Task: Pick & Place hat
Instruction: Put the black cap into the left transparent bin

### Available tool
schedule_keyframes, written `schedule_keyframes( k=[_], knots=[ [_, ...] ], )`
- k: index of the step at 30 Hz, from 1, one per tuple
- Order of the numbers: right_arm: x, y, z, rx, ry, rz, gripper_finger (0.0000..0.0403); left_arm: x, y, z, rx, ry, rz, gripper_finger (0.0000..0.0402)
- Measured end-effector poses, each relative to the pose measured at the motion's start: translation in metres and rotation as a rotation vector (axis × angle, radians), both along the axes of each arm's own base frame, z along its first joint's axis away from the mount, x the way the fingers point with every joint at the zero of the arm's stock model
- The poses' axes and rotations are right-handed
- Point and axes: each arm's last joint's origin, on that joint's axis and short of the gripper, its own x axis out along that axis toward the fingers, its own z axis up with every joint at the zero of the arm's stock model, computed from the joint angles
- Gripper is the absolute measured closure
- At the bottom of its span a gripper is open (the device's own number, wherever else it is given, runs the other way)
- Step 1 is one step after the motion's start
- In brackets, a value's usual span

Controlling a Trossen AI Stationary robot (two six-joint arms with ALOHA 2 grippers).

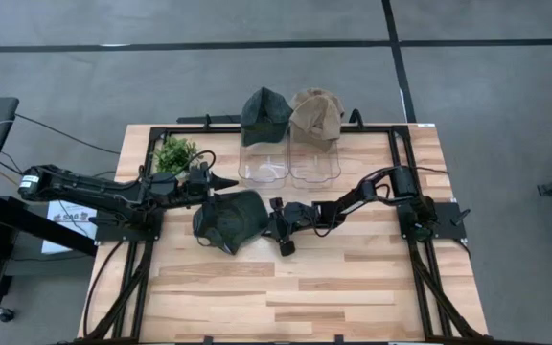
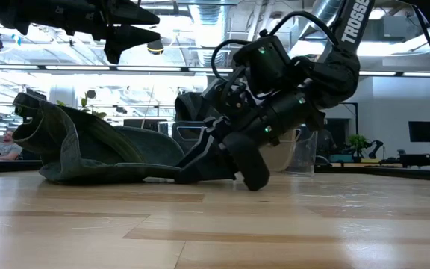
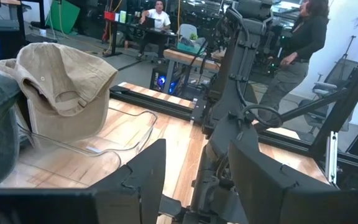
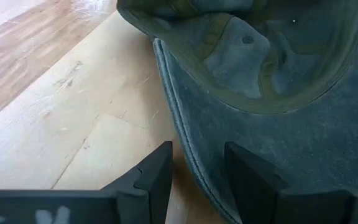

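— Is the dark green cap hard to pick up?

— No, it looks soft and light. It lies mid-table, its stiff brim between the right gripper's parted fingers — not pinched.

— And the clear stands behind?

— Each wears a cap. The left gripper hovers part-open, empty.

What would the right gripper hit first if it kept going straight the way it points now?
The dark green cap lying on the table. The right gripper, fingers apart, is already at its brim edge, so it would likely push into the brim almost immediately.
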Motion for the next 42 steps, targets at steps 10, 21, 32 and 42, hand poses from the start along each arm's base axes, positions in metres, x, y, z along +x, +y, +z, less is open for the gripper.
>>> schedule_keyframes(
  k=[10,21,32,42],
  knots=[
    [0.0,-0.003,0.022,0.027,-0.021,-0.06,0.0388,0.0,0.0,0.0,0.0,0.0,0.0,0.023],
    [-0.039,0.026,0.073,0.105,-0.078,-0.047,0.04,0.0,0.0,0.0,0.0,0.0,0.0,0.023],
    [-0.121,0.096,0.086,0.156,-0.343,-0.276,0.0401,0.0,-0.003,0.007,-0.014,-0.068,-0.05,0.023],
    [-0.14,0.141,0.069,0.26,-0.492,-0.462,0.0401,0.007,-0.035,0.004,0.02,-0.1,-0.281,0.023]
  ],
)
